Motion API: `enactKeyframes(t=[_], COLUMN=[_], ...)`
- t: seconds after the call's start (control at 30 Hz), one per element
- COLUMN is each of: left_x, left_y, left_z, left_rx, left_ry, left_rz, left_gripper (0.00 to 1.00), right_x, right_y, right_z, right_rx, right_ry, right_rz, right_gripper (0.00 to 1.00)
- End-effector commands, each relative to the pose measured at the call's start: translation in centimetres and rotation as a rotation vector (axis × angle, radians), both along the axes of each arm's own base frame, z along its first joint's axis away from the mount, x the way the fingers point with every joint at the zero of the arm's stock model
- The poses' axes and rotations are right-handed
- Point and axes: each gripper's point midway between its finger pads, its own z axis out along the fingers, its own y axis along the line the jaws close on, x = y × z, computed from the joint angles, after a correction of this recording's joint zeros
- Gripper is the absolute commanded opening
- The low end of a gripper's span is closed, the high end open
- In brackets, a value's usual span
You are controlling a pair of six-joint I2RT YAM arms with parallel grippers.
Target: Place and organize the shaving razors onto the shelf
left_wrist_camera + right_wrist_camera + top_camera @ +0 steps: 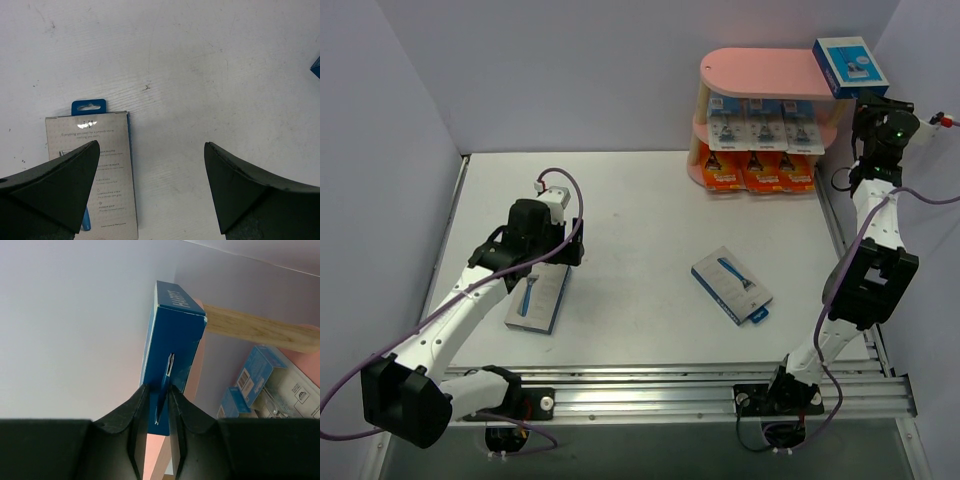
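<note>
The overhead view does not show clearly how the right gripper (158, 388) stands. Its own wrist camera does: the jaws are narrow, with the thin hanging tab of a blue box (172, 335) between them. Whether they press on the tab cannot be told. From above, this box lies at the right end of the top board of the shelf (760, 68). Three white-blue cards (765, 128) stand on the middle board and three orange boxes (765, 172) on the bottom one.

The left gripper (151, 145) hangs with jaws wide over a grey box (95, 135) on the table (650, 200), and one finger covers part of it. Another box (732, 286) lies flat mid-table, well apart from both grippers.
</note>
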Motion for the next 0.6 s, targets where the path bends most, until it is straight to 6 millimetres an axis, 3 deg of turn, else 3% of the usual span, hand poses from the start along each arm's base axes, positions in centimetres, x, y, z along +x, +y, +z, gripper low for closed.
enactKeyframes(t=[0.0,0.17,0.33,0.57], left_x=[0.9,0.8,0.8,0.8], left_y=[-0.5,-0.5,-0.6,-0.6], left_z=[2.4,2.5,2.5,2.5], left_rx=[-0.021,-0.024,-0.026,-0.028], left_ry=[-0.059,-0.061,-0.059,-0.060], left_rz=[-0.008,-0.010,-0.014,-0.015], left_gripper=[0.95,0.95,0.95,0.95], right_x=[0.4,0.7,0.9,0.3], right_y=[1.1,1.6,2.1,2.4], right_z=[2.5,2.6,2.4,2.6], right_rx=[-0.025,-0.032,-0.041,-0.047], right_ry=[-0.067,-0.072,-0.058,-0.050], right_rz=[0.049,0.067,0.080,0.086], right_gripper=[0.19,0.23,0.41,0.51])
